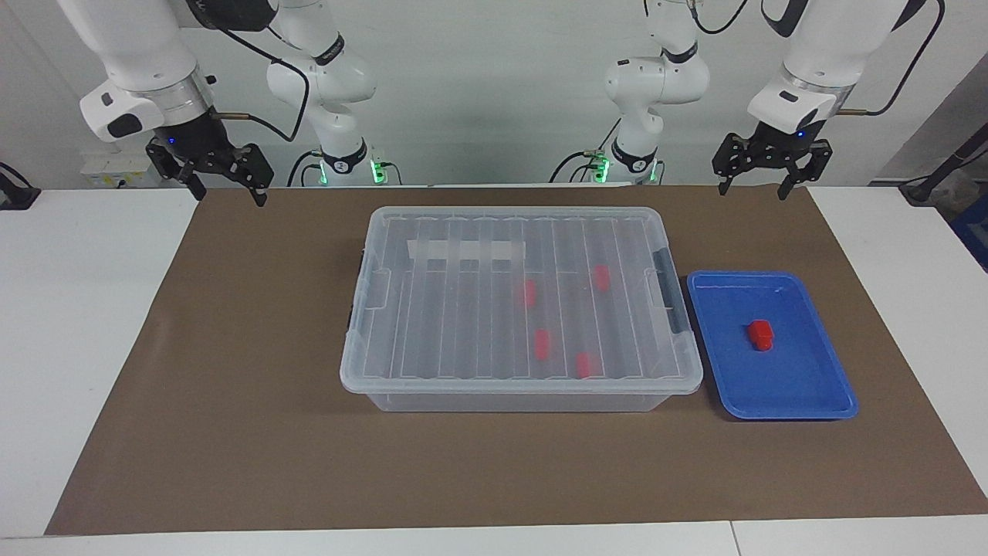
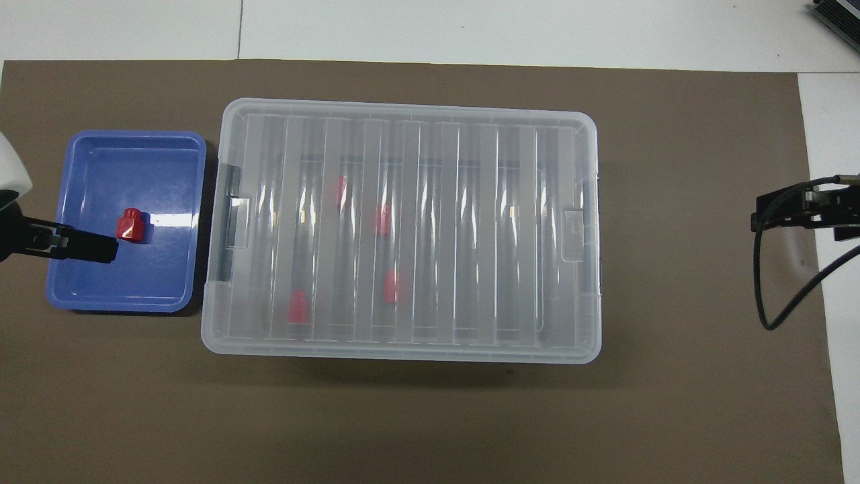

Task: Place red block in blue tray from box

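Note:
The clear box (image 1: 463, 324) sits mid-table with its ribbed lid shut; it also shows in the overhead view (image 2: 470, 235). Several red blocks lie inside it, one of them here (image 1: 543, 344) (image 2: 390, 287). The blue tray (image 1: 806, 378) (image 2: 134, 282) lies beside the box toward the left arm's end. One red block (image 1: 760, 334) (image 2: 130, 224) rests in the tray. My left gripper (image 1: 752, 189) is open and empty, raised, apart from the tray. My right gripper (image 1: 229, 191) is open and empty, raised at the right arm's end.
A brown mat (image 1: 231, 432) covers the white table (image 1: 69, 347) under the box and tray. Dark grey latches (image 1: 662, 262) close the lid's ends. A white label strip (image 1: 465, 251) shows on the box.

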